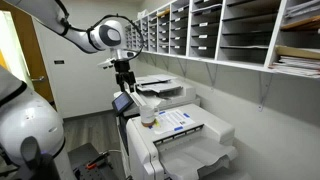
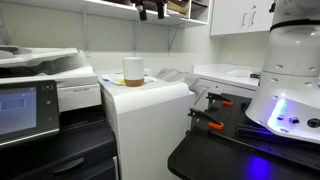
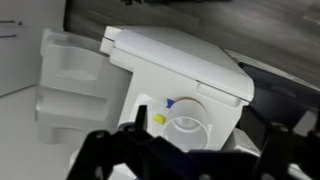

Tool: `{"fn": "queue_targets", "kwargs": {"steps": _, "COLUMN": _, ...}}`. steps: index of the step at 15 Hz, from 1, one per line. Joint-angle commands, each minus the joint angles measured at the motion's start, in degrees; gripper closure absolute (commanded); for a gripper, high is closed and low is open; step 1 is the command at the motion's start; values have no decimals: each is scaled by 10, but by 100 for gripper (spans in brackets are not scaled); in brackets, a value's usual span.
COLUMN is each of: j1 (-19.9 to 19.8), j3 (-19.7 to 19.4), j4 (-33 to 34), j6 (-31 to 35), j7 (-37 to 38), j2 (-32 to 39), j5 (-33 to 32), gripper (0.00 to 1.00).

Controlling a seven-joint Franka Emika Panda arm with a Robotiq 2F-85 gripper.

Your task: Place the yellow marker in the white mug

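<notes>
The fingers (image 3: 103, 150) are spread wide with nothing between them, and hang high above the worktop (image 3: 190, 70). The mug (image 1: 148, 118) stands upright near a corner of the worktop, close to its edge, and almost straight below the fingers in the wrist view.

The marker (image 3: 159, 118) shows only as a small bright yellow spot touching the mug's rim. It lies just outside the mug. It looks thin, short and likely to roll. A small blue bit (image 3: 172, 103) sits just beside the rim too.

Since the marker lies outside, the step in hand is probably the pick. Come straight down, turn the fingers across the marker's length and close on its middle. Keep clear of the mug, so that a nudge does not push it off the edge.
</notes>
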Motion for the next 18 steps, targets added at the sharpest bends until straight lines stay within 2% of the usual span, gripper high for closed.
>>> {"fn": "queue_targets", "kwargs": {"steps": 1, "j1": 16, "j3": -15, "j4": 1, "j6": -2, "j7": 6, "j2": 3, "j5": -8, "gripper": 0}}
{"fn": "queue_targets", "kwargs": {"steps": 3, "j1": 16, "j3": -15, "j4": 1, "j6": -2, "j7": 6, "j2": 3, "j5": -8, "gripper": 0}}
{"fn": "queue_targets", "kwargs": {"steps": 6, "j1": -1, "j3": -19, "j4": 10, "j6": 33, "j7": 91, "j2": 12, "j5": 21, "gripper": 0}}
{"fn": "queue_targets", "kwargs": {"steps": 13, "j1": -59, "j3": -72, "j4": 23, "j6": 156, "j7": 204, "j2": 104, "j5": 28, "gripper": 0}}
{"fn": "queue_targets", "kwargs": {"steps": 18, "j1": -66, "j3": -97, "j4": 31, "j6": 225, "j7": 308, "j2": 171, "j5": 54, "gripper": 0}}
